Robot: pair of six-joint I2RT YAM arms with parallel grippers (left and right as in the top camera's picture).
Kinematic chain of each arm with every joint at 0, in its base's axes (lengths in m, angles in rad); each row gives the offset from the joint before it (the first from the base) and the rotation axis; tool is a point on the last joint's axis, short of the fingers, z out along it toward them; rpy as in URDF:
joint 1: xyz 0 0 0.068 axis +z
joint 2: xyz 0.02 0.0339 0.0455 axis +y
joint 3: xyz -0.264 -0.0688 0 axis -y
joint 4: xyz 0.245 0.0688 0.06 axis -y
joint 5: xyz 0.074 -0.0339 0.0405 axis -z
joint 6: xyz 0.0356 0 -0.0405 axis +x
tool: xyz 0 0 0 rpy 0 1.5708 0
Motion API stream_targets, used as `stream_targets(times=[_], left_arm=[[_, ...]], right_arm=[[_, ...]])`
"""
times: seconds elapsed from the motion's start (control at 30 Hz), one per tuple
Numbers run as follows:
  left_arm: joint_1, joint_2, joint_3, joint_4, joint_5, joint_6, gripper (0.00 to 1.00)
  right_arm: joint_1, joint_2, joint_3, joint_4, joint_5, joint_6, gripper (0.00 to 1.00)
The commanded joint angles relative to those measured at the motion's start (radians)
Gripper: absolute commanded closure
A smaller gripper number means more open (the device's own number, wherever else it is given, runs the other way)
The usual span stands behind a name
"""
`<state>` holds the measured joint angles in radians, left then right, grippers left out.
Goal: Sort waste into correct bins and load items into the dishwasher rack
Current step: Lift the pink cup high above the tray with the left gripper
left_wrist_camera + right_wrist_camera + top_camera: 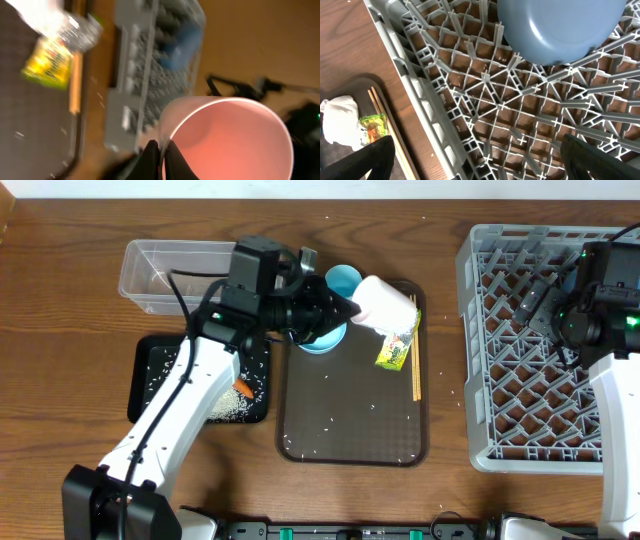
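Observation:
My left gripper (161,145) is shut on the rim of the pinkish-white cup (235,140), one finger inside and one outside. In the overhead view the cup (385,302) hangs tilted over the back of the brown tray. A light-blue cup (338,280) sits partly under my left arm. The yellow-green wrapper (395,350) and the chopsticks (415,365) lie on that tray. My right gripper (485,160) stands wide open above the grey dishwasher rack (530,380), which holds a blue round dish (555,30). Crumpled white paper (340,120) lies next to the wrapper (372,127).
The black tray (160,370) at the left holds white rice and an orange carrot (243,388). A clear tub (175,272) stands behind it. Rice grains dot the brown serving tray (350,420). The rack's left wall (425,115) rises beside the tray.

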<state>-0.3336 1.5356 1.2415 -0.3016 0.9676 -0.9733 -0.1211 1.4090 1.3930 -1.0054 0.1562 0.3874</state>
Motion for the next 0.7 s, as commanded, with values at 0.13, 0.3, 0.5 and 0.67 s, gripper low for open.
stream_targets(times=[0.13, 0.3, 0.5, 0.67], left_arm=[[0.019, -0.006, 0.006, 0.035, 0.192, -0.016, 0.94], [0.024, -0.006, 0.006, 0.240, 0.163, -0.121, 0.94], [0.066, -0.006, 0.006, 0.357, 0.113, -0.203, 0.94], [0.091, -0.006, 0.006, 0.376, 0.113, -0.246, 0.94]], right_arm=[[-0.005, 0.007, 0.006, 0.012, -0.187, 0.116, 0.01], [-0.005, 0.007, 0.006, 0.054, -0.527, 0.129, 0.01], [-0.025, 0.011, 0.006, 0.215, -1.079, 0.138, 0.01], [-0.074, 0.021, 0.006, 0.408, -1.398, 0.373, 0.01]])
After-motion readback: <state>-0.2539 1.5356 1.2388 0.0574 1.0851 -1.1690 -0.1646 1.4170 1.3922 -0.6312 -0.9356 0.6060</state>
